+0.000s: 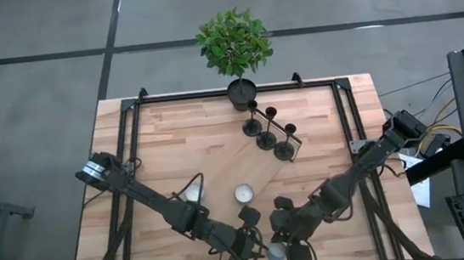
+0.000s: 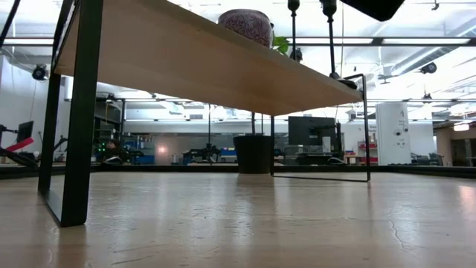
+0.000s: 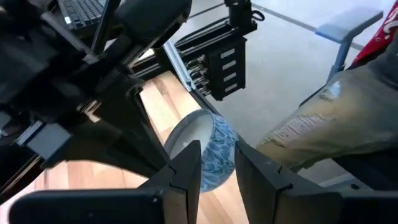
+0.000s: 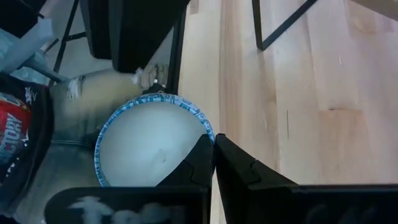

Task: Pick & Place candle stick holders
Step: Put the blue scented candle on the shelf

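both claws (image 1: 258,249) on blue-patterned cup (image 1: 275,251)

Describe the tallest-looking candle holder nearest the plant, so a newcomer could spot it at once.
Find the plant at the table's far edge. A diagonal row of three black candle holders runs from its pot toward the right arm's side. The one meant is the end holder closest to the pot; the middle holder and last holder stand farther off.
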### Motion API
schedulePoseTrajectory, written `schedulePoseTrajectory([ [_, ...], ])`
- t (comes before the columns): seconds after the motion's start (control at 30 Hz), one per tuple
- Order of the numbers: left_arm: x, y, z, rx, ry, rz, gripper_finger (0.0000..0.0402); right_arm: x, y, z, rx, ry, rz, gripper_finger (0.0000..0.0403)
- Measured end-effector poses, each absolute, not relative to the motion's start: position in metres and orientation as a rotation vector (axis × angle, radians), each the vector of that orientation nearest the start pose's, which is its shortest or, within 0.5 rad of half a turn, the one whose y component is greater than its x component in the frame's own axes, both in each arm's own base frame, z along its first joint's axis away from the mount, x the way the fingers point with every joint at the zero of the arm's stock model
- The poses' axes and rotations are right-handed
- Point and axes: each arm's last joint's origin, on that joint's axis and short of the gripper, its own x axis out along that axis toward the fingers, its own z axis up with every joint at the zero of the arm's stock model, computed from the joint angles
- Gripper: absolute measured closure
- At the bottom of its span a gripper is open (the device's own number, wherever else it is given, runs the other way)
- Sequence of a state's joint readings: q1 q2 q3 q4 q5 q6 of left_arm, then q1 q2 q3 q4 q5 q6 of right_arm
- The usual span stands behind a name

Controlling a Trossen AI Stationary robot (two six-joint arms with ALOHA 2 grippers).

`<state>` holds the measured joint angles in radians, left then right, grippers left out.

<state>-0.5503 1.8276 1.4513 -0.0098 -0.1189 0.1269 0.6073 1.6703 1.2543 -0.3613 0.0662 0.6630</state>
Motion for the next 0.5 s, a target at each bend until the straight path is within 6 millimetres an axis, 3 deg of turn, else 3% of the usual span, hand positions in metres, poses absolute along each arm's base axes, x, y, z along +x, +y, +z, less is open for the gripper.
schedulePoseTrajectory([
  [0.5,0.375,-0.215,0.28,0.269,0.349,-0.478,0.0307,0.31,0.195,0.263,0.38,0.855,0.267,0.0394],
])
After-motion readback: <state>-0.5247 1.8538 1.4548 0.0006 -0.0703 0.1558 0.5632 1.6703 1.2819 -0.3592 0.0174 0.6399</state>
